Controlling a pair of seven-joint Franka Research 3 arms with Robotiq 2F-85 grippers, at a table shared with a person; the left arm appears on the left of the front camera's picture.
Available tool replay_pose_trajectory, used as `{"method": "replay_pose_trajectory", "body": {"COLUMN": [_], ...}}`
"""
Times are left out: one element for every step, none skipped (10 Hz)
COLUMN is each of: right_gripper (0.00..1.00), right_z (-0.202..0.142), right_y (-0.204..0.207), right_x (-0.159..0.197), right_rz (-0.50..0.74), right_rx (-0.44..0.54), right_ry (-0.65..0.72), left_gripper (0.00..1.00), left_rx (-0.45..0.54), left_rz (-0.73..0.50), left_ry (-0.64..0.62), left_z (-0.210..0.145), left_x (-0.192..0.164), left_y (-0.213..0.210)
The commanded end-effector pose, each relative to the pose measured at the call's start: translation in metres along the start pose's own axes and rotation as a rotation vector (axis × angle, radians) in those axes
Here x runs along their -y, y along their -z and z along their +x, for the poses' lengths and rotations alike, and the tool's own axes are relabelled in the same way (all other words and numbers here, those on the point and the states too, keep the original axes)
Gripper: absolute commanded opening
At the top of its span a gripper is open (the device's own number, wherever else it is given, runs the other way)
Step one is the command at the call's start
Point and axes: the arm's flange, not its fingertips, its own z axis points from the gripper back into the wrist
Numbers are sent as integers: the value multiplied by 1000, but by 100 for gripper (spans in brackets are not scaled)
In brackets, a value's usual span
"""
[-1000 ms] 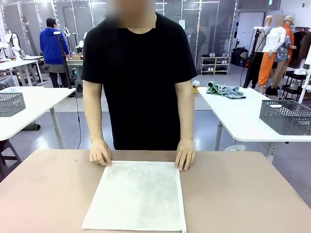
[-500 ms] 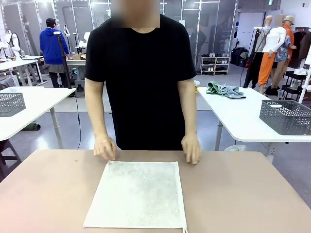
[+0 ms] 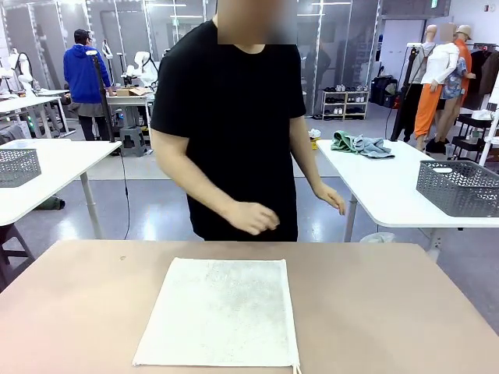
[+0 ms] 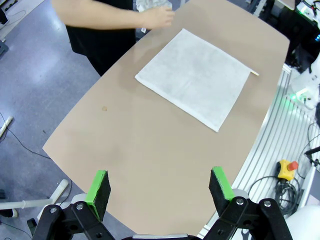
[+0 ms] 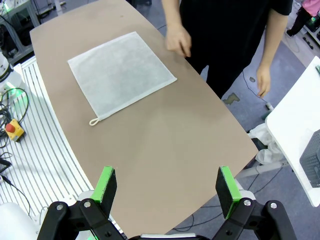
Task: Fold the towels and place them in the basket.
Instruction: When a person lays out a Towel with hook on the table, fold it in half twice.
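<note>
Waiting at fold start, by my read: towel (image 3: 218, 312) is lying flat and unfolded on the table (image 3: 390, 312), centred, one edge running close along the table's robot side, the opposite edge sitting just short of the table's far edge. Its loop (image 5: 94, 121) is sticking out at the corner on the table's robot side, toward the right arm.

Left gripper (image 4: 159, 175) is hovering high over the table's left end, jaws spread wide, gripping nothing. Right gripper (image 5: 166, 172) is hovering likewise over the table's right end, jaws released and empty. Both are sitting well apart from the towel.

Person is standing at the table's far edge, body angled toward its right end. One hand (image 3: 253, 216) is hanging near that edge, clear of the towel; other hand (image 3: 334, 199) is held out just past the table's far edge, right of centre. Basket (image 3: 460, 187) is sitting on a side table (image 3: 374, 179), well apart from the table.

Next move, as I'm judging it: both arms are needing to come down on the two corners at the table's robot side, pinching thin cloth off a flat top with pads pressing right onto the surface, then carrying that edge over to the far one together. Watching for uneven lift skewing the fold, and for the loop snagging a finger.
</note>
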Motion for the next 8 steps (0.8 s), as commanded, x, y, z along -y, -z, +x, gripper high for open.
{"method": "replay_pose_trajectory", "body": {"right_gripper": [100, 100, 100, 100, 100, 100, 100, 100], "right_z": [0, 0, 0, 0, 0, 0, 0, 13], "right_y": [0, 0, 0, 0, 0, 0, 0, 5], "right_x": [0, 0, 0, 0, 0, 0, 0, -6], "right_rz": [0, 0, 0, 0, 0, 0, 0, -5], "right_rx": [0, 0, 0, 0, 0, 0, 0, -31], "right_ry": [1, 1, 1, 1, 1, 1, 0, -37], "left_gripper": [100, 100, 100, 100, 100, 100, 100, 100], "left_rx": [3, 3, 3, 3, 3, 3, 0, -61], "left_rz": [0, 0, 0, 0, 0, 0, 0, 33], "left_ry": [1, 1, 1, 1, 1, 1, 0, 54], "left_z": [0, 0, 0, 0, 0, 0, 0, 11], "left_x": [0, 0, 0, 0, 0, 0, 0, 10], "left_y": [0, 0, 0, 0, 0, 0, 0, 4]}}
